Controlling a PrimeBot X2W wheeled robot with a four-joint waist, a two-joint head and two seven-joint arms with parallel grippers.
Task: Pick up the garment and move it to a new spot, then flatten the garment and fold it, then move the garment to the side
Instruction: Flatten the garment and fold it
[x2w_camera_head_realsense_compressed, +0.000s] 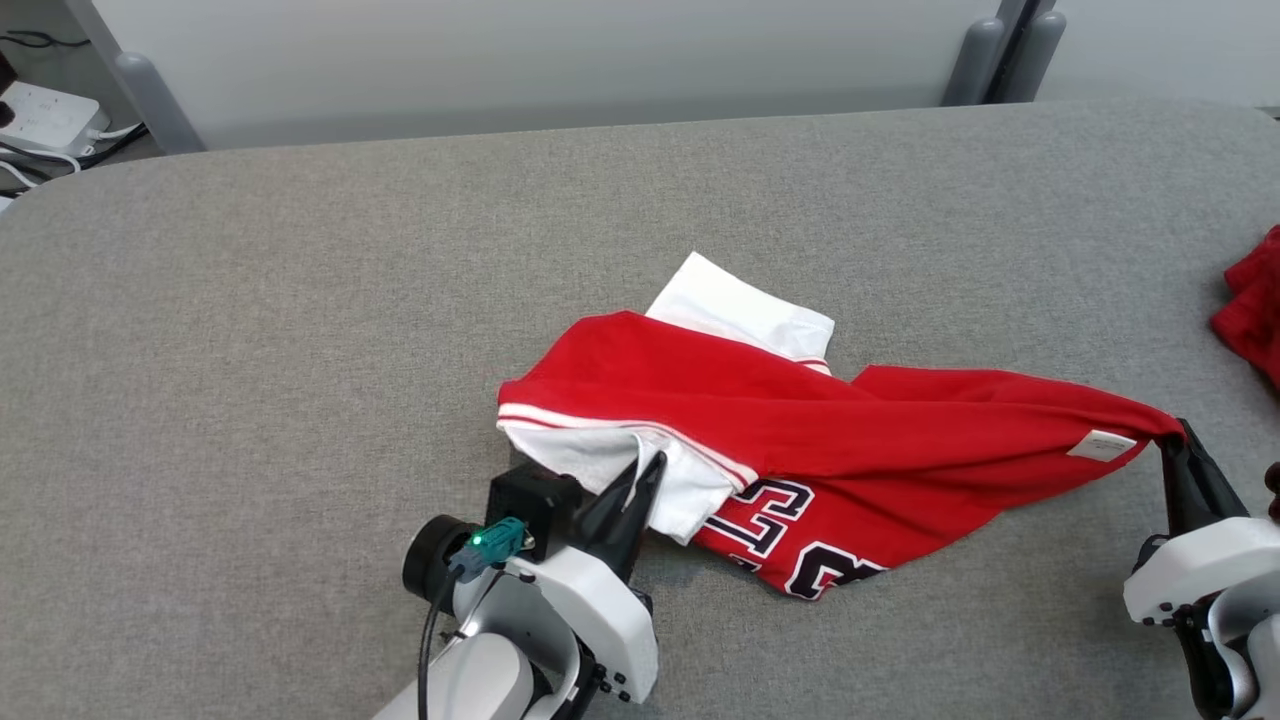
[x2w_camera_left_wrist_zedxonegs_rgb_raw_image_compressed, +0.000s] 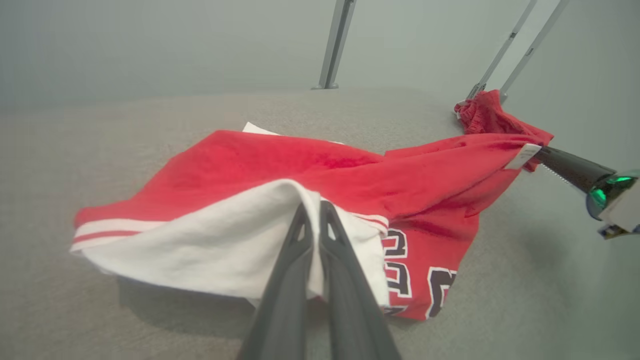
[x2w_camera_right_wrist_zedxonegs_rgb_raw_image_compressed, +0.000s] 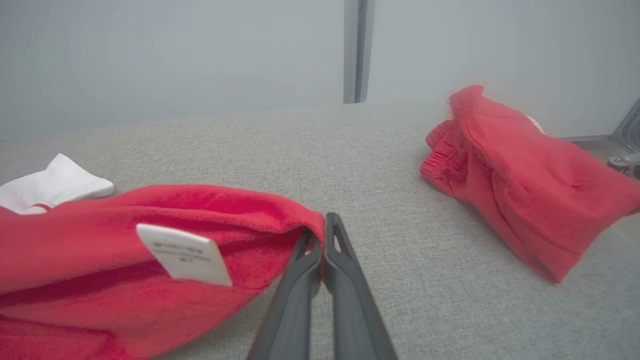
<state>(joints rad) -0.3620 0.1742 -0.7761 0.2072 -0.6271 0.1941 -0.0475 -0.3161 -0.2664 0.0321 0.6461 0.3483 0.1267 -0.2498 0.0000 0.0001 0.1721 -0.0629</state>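
Note:
The garment (x2w_camera_head_realsense_compressed: 800, 430) is a red jersey with white sleeves and black-and-white numbers, lying crumpled in the middle of the grey table (x2w_camera_head_realsense_compressed: 300, 300). My left gripper (x2w_camera_head_realsense_compressed: 645, 468) is shut on its white sleeve at the near left; in the left wrist view that gripper (x2w_camera_left_wrist_zedxonegs_rgb_raw_image_compressed: 315, 207) pinches the raised white cloth (x2w_camera_left_wrist_zedxonegs_rgb_raw_image_compressed: 225, 245). My right gripper (x2w_camera_head_realsense_compressed: 1180, 435) is shut on the jersey's red corner beside a white label (x2w_camera_head_realsense_compressed: 1100, 445), pulling it out to the right. The right wrist view has that gripper (x2w_camera_right_wrist_zedxonegs_rgb_raw_image_compressed: 320, 230) closed on the red edge (x2w_camera_right_wrist_zedxonegs_rgb_raw_image_compressed: 200, 210).
A second red cloth (x2w_camera_head_realsense_compressed: 1255, 310) lies at the table's right edge, bunched, also in the right wrist view (x2w_camera_right_wrist_zedxonegs_rgb_raw_image_compressed: 520, 175). Grey partition posts (x2w_camera_head_realsense_compressed: 985, 55) stand behind the table. A white power strip (x2w_camera_head_realsense_compressed: 45, 115) with cables sits at the far left.

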